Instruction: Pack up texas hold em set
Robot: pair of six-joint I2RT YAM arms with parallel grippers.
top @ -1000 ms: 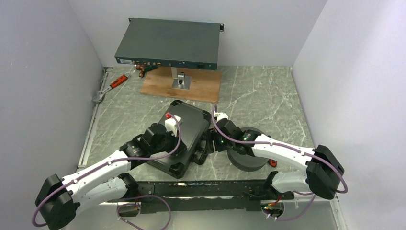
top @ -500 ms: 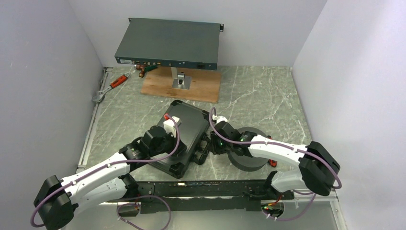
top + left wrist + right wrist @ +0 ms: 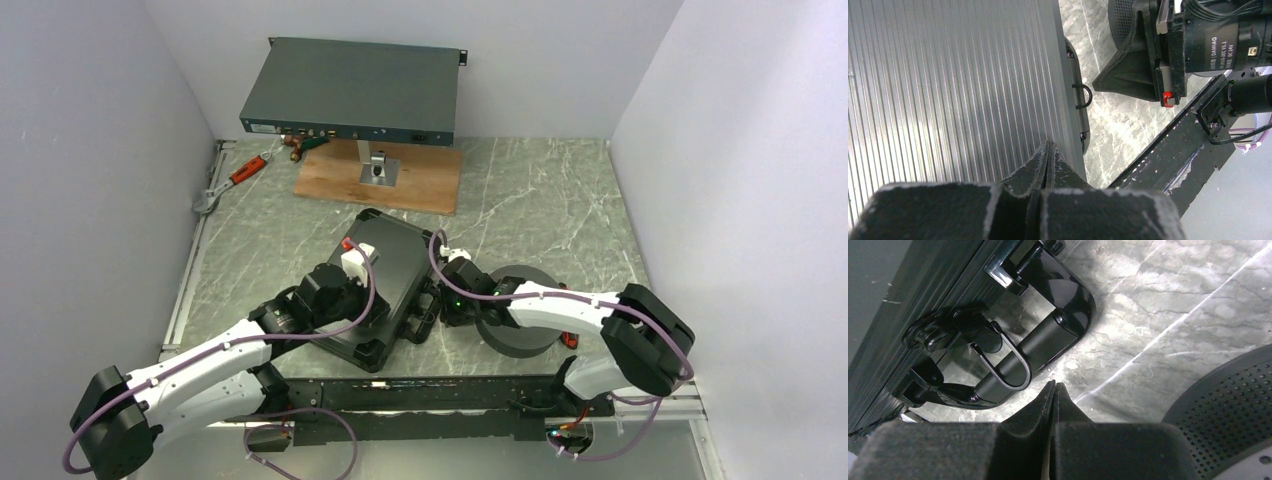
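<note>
The black briefcase [image 3: 392,262] lies shut and flat on the table [image 3: 560,210], near the centre, its handle [image 3: 1048,335] turned to the right. Packing is judged nearly done; whether the latches are fastened cannot be told. The left hand [image 3: 1049,148] is held over the ribbed lid, fingers pinched together and empty. The right hand [image 3: 1054,388], likewise pinched and empty, is poised just beside the handle. A dark round object [image 3: 520,335] lies further right.

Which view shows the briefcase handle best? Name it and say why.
Right wrist: the handle is close, sharp and nearly whole. Left wrist catches only a side-on sliver of it; top external shows just a small dark shape.
</note>
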